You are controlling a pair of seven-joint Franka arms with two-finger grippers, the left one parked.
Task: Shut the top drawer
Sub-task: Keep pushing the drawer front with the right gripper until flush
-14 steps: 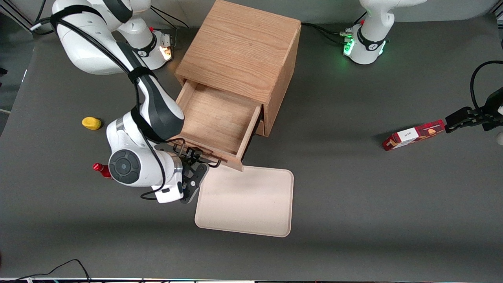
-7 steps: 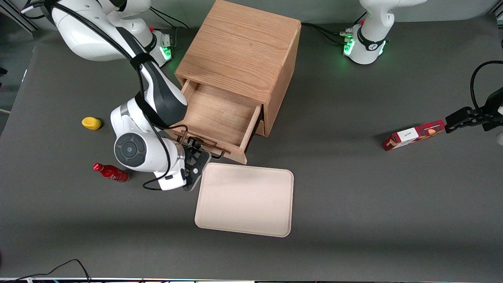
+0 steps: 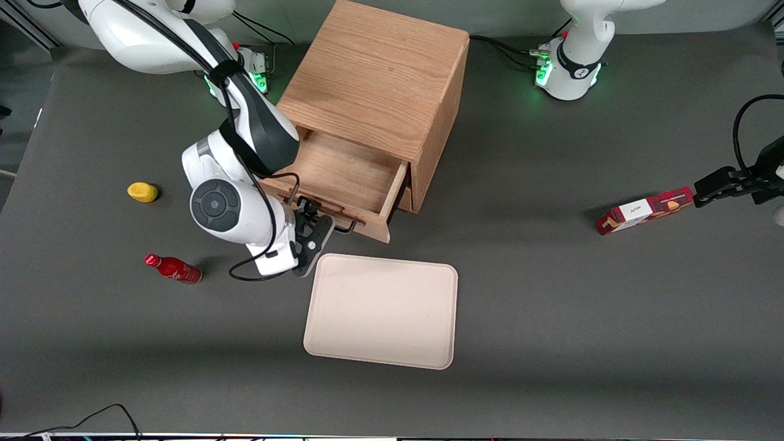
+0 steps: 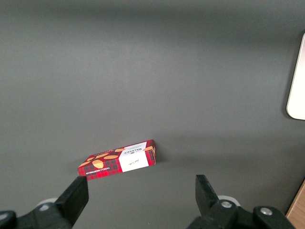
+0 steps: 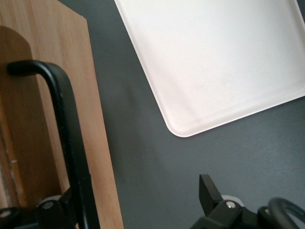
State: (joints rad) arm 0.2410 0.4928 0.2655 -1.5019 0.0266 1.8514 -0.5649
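Note:
The top drawer (image 3: pixel 343 174) of the light oak cabinet (image 3: pixel 373 73) stands partly pulled out, its shallow box bare inside. A thin black wire handle (image 3: pixel 335 224) runs along its front panel. My right gripper (image 3: pixel 310 225) sits against that front panel, on the side nearer the front camera, beside the handle. In the right wrist view the drawer front (image 5: pixel 38 119) and its handle (image 5: pixel 66 119) are very close. The gripper (image 5: pixel 140 205) is open, one finger by the handle, the other finger (image 5: pixel 209 191) over the table, nothing held between them.
A beige tray (image 3: pixel 383 312) lies just nearer the front camera than the drawer; its corner (image 5: pixel 214 57) shows in the right wrist view. A small red bottle (image 3: pixel 173 268) and a yellow object (image 3: pixel 143 192) lie toward the working arm's end. A red box (image 3: pixel 646 210) lies toward the parked arm's end.
The drawer has slid farther into the cabinet, and my gripper has moved with its front panel toward the cabinet. The drawer front no longer overlaps the tray's edge.

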